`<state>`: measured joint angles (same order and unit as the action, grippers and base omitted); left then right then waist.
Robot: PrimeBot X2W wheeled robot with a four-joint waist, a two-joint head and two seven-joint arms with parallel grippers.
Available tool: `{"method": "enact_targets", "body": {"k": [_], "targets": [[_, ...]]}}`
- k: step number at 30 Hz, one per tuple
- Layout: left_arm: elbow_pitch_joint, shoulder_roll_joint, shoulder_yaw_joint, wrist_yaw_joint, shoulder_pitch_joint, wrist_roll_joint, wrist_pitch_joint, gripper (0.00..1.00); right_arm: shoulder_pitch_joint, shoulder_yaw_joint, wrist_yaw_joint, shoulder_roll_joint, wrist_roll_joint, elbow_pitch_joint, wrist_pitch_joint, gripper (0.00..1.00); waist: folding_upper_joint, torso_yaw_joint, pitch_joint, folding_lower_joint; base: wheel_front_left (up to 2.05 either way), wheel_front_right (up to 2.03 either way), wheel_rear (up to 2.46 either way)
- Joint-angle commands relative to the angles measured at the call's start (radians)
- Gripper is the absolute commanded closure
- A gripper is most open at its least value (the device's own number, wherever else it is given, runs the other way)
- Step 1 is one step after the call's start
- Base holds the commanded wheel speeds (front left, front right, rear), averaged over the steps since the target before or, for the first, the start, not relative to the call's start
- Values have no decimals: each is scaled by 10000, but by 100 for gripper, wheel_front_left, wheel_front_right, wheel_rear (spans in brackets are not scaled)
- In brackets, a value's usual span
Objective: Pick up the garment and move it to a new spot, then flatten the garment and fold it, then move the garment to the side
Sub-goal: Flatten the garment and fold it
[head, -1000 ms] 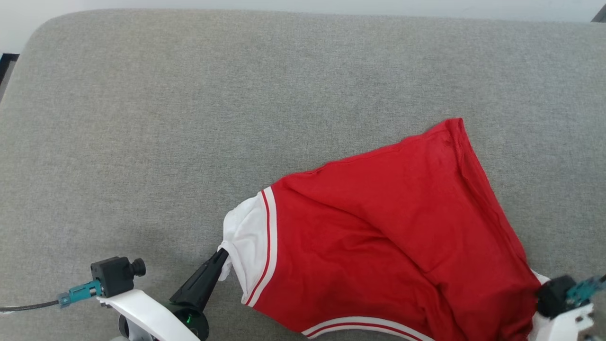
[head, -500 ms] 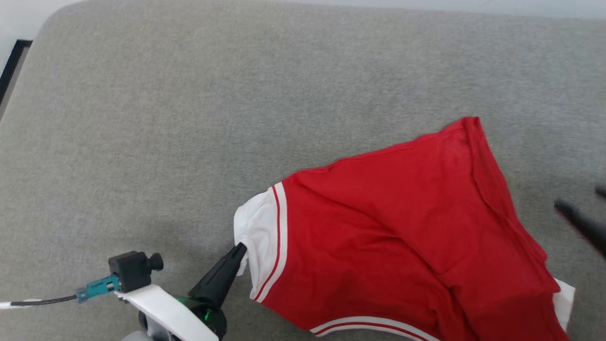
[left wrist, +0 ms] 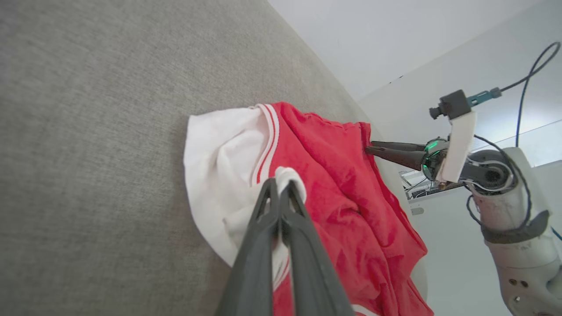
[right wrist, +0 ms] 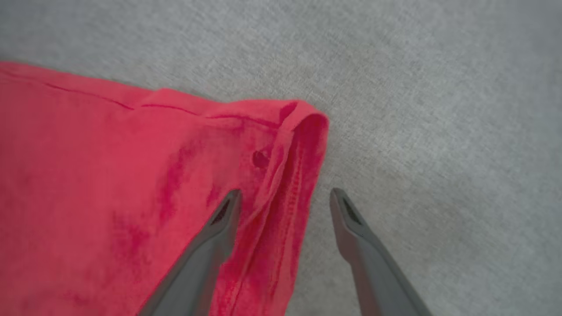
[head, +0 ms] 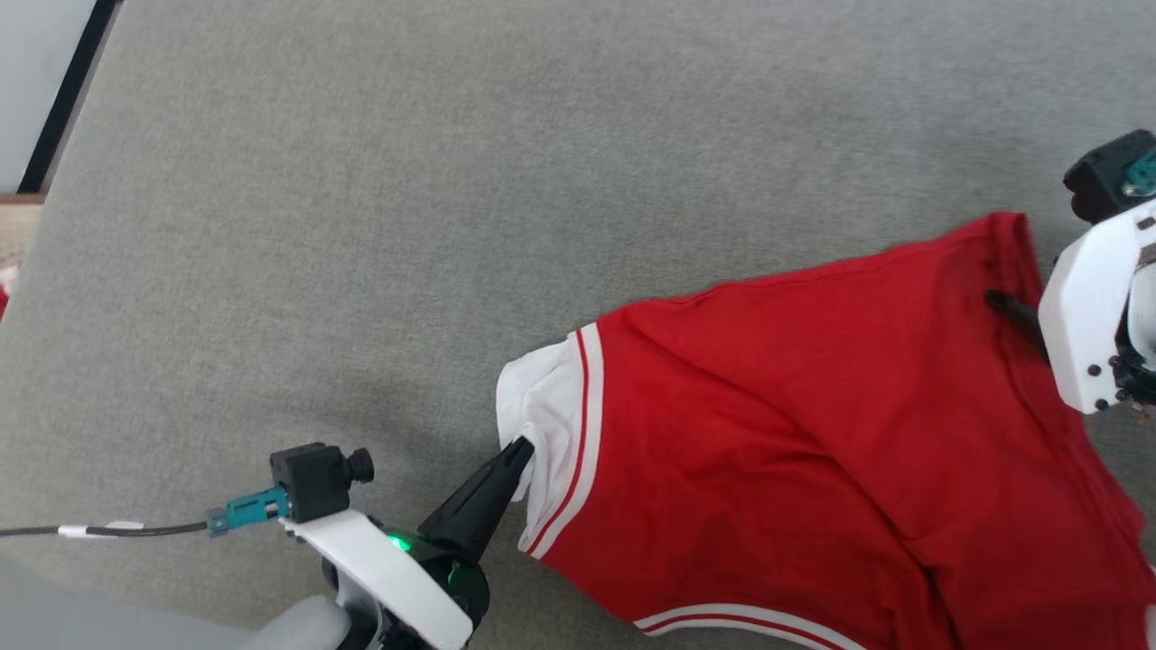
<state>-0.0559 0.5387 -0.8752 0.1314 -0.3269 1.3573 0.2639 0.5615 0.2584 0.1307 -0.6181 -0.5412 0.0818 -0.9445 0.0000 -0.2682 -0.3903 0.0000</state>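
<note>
Pinching the white sleeve (head: 546,406) of the garment (head: 813,451), my left end effector (head: 522,444) sits at the lower middle of the head view, its two dark fingers pressed together on a small fold of white cloth. In the left wrist view that fold bulges out just above the closed fingertips, beside the red-and-white striped trim.

The garment, a red shirt, lies rumpled on a grey fabric surface (head: 361,226). It fills the lower right of the head view, running from the white sleeve near the centre up to a red corner at the right edge. A second band of white and red trim shows along the bottom edge of the frame.

My right end effector (right wrist: 285,193) is at that far red corner, at the right edge of the head view, with its fingers spread wide. In the right wrist view one finger lies over the red cloth and the other over the bare grey surface, the stitched hem (right wrist: 303,145) running between them. Whether either finger touches the cloth I cannot tell.
</note>
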Motion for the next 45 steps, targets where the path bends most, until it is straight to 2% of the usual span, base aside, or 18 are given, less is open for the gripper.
{"method": "enact_targets", "body": {"k": [1, 4, 5, 6, 8, 10, 16, 19, 24, 29, 36, 42, 45], "targets": [[-10, -11, -15, -27, -154, -16, 6, 100, 74, 71, 0, 4, 14, 143, 93, 0, 0, -153, -156, 0, 0, 0, 0], [-10, -68, -90, -27, -276, 22, 6, 100, 270, 596, 0, 38, -219, 1016, 149, 0, 0, -252, -255, 0, 0, 0, 0], [-38, -66, -115, -27, -325, 37, 6, 100, 250, 759, 0, 33, -308, 1256, 140, 9, 0, -266, -268, 0, 0, 0, 0], [-79, -42, -149, -27, -378, 36, 6, 100, 277, 932, 0, 32, -414, 1415, 147, 55, 0, -267, -280, 0, 0, 0, 0], [-124, -8, -204, -27, -503, 63, 6, 100, 356, 1146, 0, 31, -640, 1650, 289, 100, 0, -227, -287, 0, 0, 0, 0], [-222, 72, -267, -27, -652, 8, 6, 100, 577, 1239, 0, 49, -795, 1744, 653, 100, 0, -136, -259, 0, 0, 0, 0], [-709, 196, -76, -26, -1499, -356, 6, 100, 1578, 643, -3, -78, -1072, 2143, 1876, 100, 0, 312, -287, 0, 0, 0, 0], [-859, 344, 39, -26, -2290, 42, -9, 100, 2218, 252, -2, 58, -1077, 2405, 2386, 100, 0, 646, -363, 0, 0, 0, 0], [-1163, 987, 486, -26, -4283, 820, -455, 100, 3828, -515, -2, 592, -551, 3157, 3399, 100, 0, 1349, -546, 0, 0, 0, 0], [-2260, 1381, 1411, -26, -6547, 1630, -1062, 100, 5624, -1422, -3, 1309, 225, 4336, 4444, 100, 0, 1854, -694, 0, 0, 0, 0], [-4044, 1289, 2246, -30, -9687, 1495, -1109, 100, 7708, -2296, -9, 2105, 1415, 5566, 6014, 100, 0, 2241, -882, 0, 0, 0, 0], [-4711, 1013, 2667, -32, -11187, 1519, -692, 100, 8510, -3056, -28, 2407, 2087, 6303, 7182, 100, 0, 2260, -722, 0, 0, 0, 0], [-4522, 805, 2619, -32, -11240, 1731, -769, 100, 8466, -3209, -26, 2553, 2314, 6671, 7572, 100, 0, 2247, -579, 0, 0, 0, 0]]}}
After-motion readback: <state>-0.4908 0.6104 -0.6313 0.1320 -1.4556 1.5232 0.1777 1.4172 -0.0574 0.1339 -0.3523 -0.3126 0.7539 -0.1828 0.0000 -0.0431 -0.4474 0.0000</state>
